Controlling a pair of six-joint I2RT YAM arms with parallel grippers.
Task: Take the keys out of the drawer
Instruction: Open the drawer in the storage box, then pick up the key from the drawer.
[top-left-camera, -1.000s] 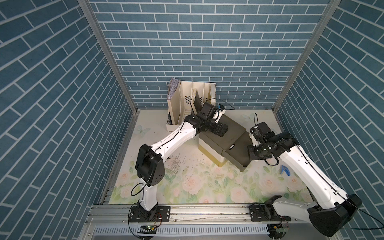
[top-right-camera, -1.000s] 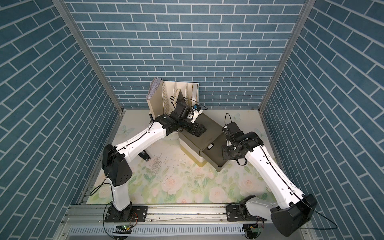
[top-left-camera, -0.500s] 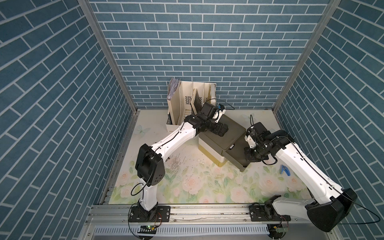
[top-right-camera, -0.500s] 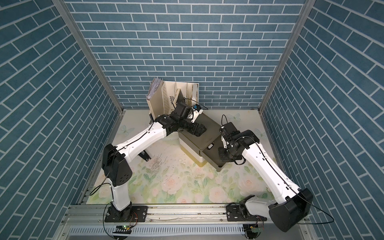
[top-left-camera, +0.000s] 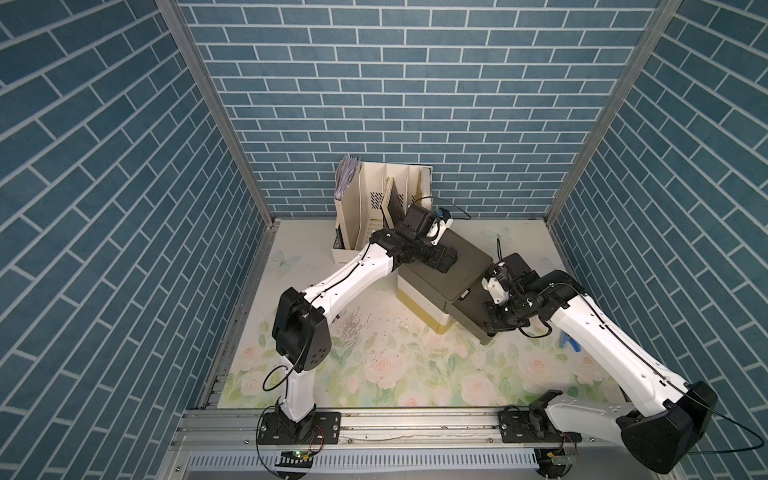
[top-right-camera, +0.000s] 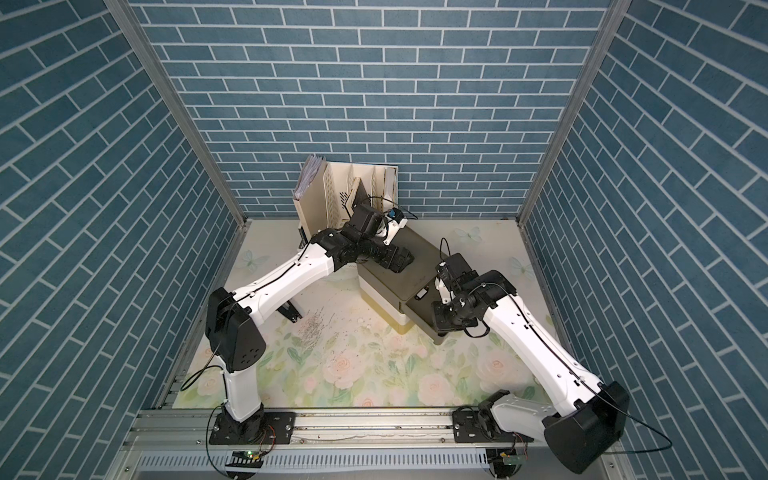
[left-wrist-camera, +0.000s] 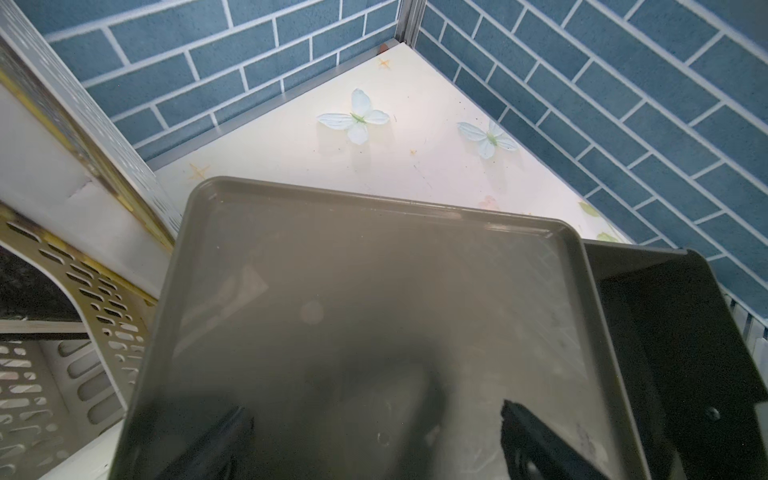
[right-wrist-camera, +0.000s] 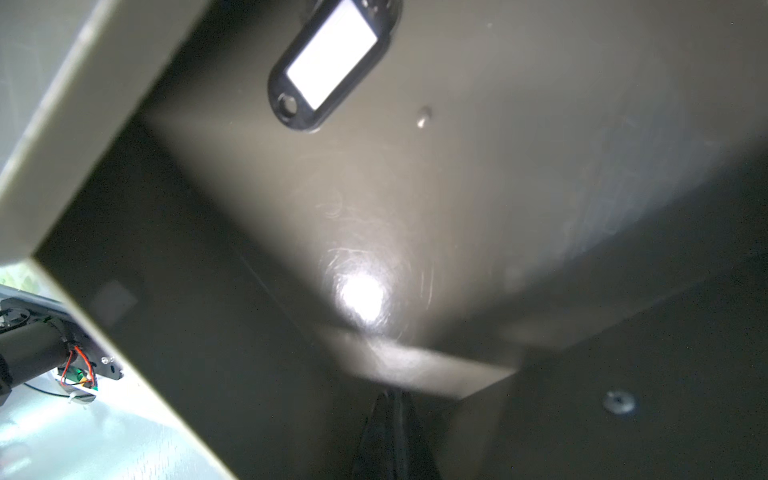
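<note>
Pink and green roses patterned the mat (top-left-camera: 415, 374) nearest the arm bases. A scatter of small grey bits (top-left-camera: 353, 328) lay on it by the left arm, and a blue tool (top-left-camera: 571, 343) lay on it on the right, partly hidden behind the right arm.

Farther in, a dark drawer (top-left-camera: 471, 320) stood open, drawn out of a small cabinet (top-left-camera: 419, 303) toward the right front. The right gripper (right-wrist-camera: 388, 419) reached down inside it with its fingertips pressed together. Nothing could be made out between them, and whether they touched the drawer's floor could not be told. The keys (right-wrist-camera: 332, 62) were in the drawer: the right wrist view showed one black oblong tag with a white label lying flat on the floor, well apart from the fingertips. The metal keys themselves were not visible there.

Behind the drawer, the cabinet had a cream body and an olive top with a raised rim, like a shallow tray. The left gripper (left-wrist-camera: 374, 440) hung just above that top with its fingers spread wide, gripping nothing.

Farthest back, against the brick wall, a cream file organiser (top-left-camera: 374, 208) stood upright. Papers (top-left-camera: 345, 178) filled its outermost left slot, and a dark flat board (top-left-camera: 392, 203) leaned tilted in a middle slot.
</note>
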